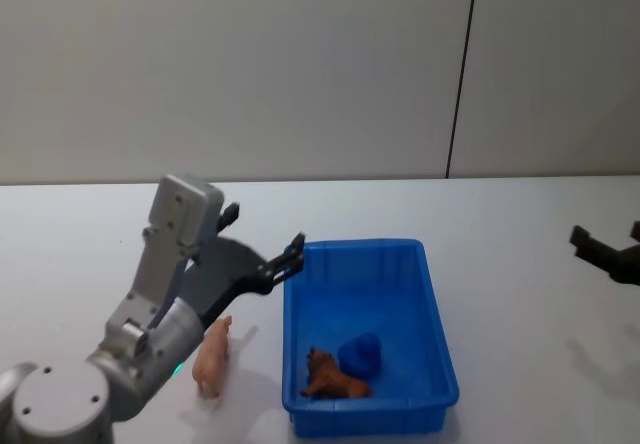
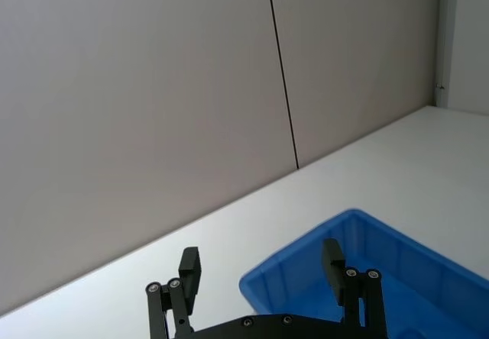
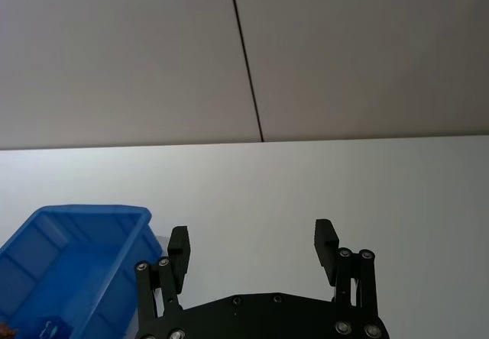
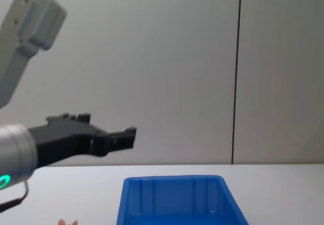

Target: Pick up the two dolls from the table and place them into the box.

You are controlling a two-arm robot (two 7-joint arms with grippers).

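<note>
A pale pink doll [image 1: 212, 356] stands on the white table [image 1: 520, 294], just left of the blue box [image 1: 440, 334]. An orange-brown doll [image 1: 335, 381] lies inside the box at its near end, beside a blue lump [image 1: 360, 352]. My left gripper [image 1: 264, 229] hovers open and empty above the table by the box's far-left corner, past the pink doll. In the left wrist view its fingers [image 2: 189, 269] frame the box corner [image 2: 397, 259]. The chest view shows the left gripper [image 4: 109, 125] raised above the box [image 4: 172, 179], with the pink doll's tip [image 4: 68, 222] at the bottom edge.
My right gripper [image 1: 607, 234] hangs open over the table at the far right, well away from the box [image 3: 76, 211]; its wrist view shows the gripper [image 3: 252, 247] empty. A grey wall with a dark seam [image 1: 460, 74] stands behind the table.
</note>
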